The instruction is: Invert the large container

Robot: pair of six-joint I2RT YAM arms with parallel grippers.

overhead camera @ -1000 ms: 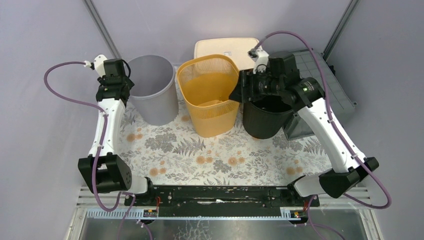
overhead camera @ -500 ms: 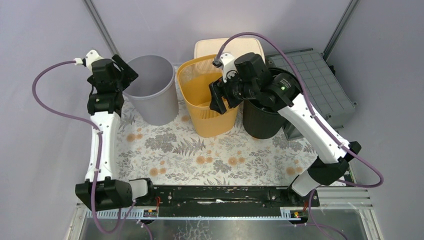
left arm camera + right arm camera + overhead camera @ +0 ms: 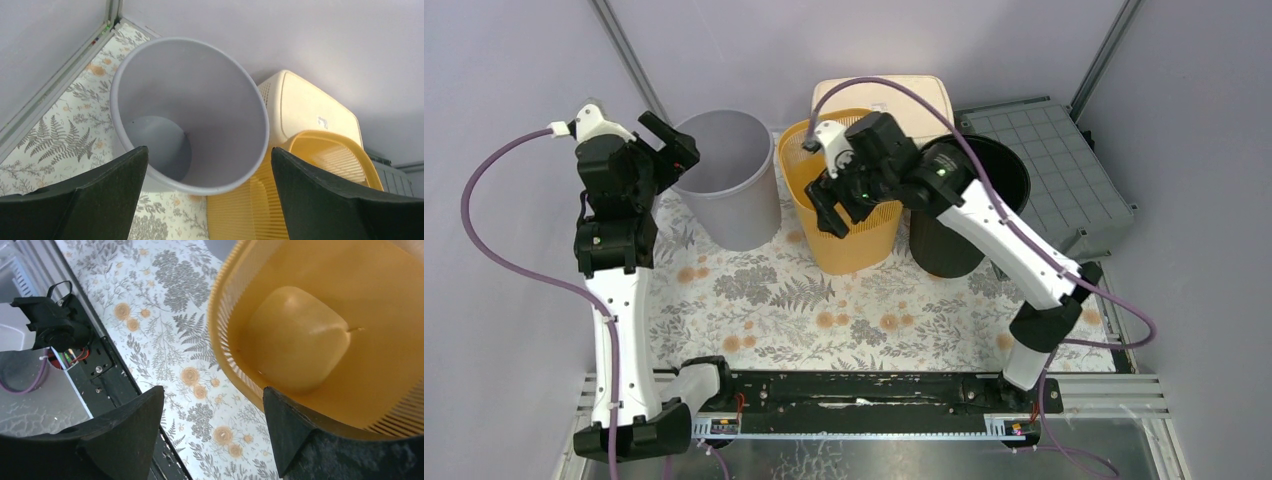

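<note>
Top external view: the floral surface (image 3: 824, 300) carries the large container, a yellow basket (image 3: 854, 245), upright between the grey bin (image 3: 739, 215) and the black bin (image 3: 944, 250). Right claw (image 3: 212, 395) spread over the basket's rim, gripping nothing. Left claw (image 3: 207, 165) spread above the grey bin. Cream box (image 3: 924, 95) behind.

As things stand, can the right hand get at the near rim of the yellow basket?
Probably yes. The right hand is open above the near rim of the yellow basket, with nothing between them; the black bin stands aside.
</note>
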